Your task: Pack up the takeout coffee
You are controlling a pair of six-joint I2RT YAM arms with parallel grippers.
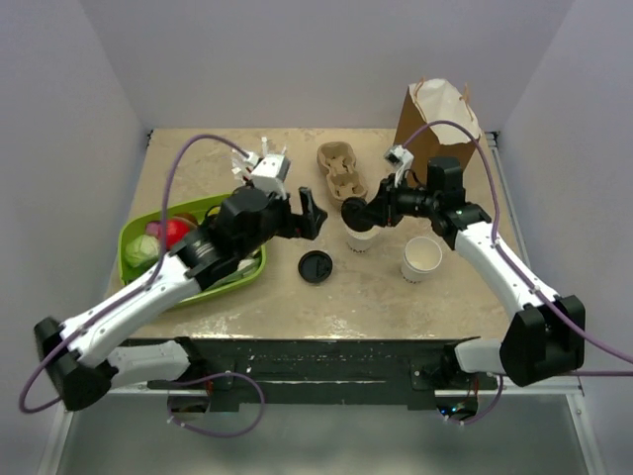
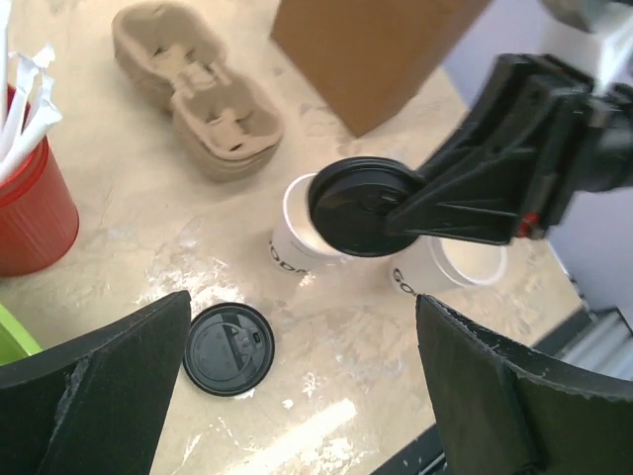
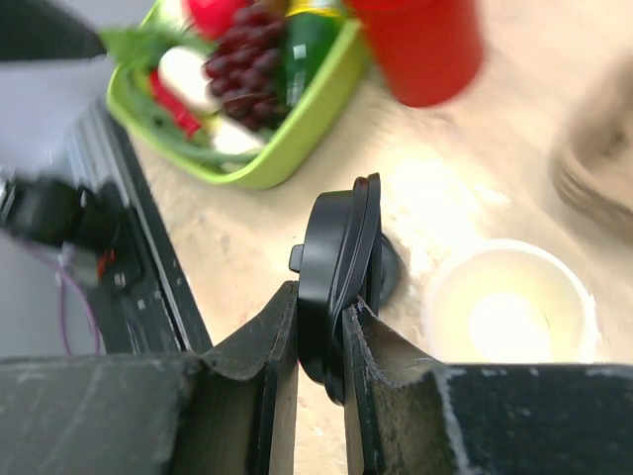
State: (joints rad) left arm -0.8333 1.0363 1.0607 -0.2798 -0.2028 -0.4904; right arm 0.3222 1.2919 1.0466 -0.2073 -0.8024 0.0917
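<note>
Lid [image 2: 358, 204] pinched edge-on between the right jaws hangs tilted over the takeout coffee cup [image 2: 292, 234] at bench centre, presumably to cap it; left jaws, spread and holding nothing, hover at its nine o'clock.

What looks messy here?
A loose black lid lies flat on the table, on no cup. Both white cups stand open; the right gripper holds a second black lid tilted over one.
</note>
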